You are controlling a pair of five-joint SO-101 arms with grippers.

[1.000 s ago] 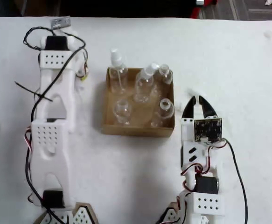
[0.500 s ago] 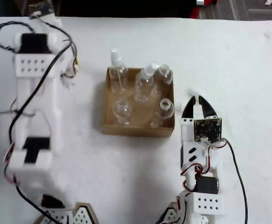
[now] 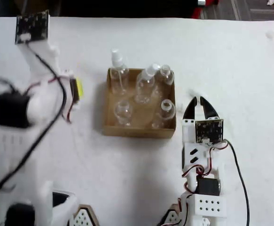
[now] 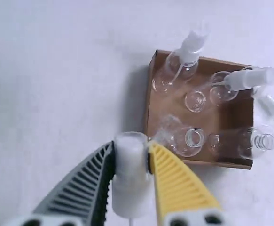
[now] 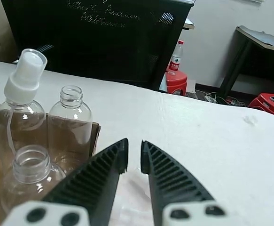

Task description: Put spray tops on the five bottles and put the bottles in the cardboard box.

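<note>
One broad white table (image 3: 249, 61) carries the shallow brown cardboard box (image 3: 137, 131), and all five clear plastic bottles (image 3: 123, 111) sit inside it (two capped, three open-necked). The left pincer (image 4: 130, 147), raised above the table beside the box, is clamped on a white plastic spray top (image 4: 129, 179). Light, slick and easily tipped, the bottles probably want steadying low on the body. The right pincer (image 5: 134, 142) rests near the box, empty, barely parted.
</note>
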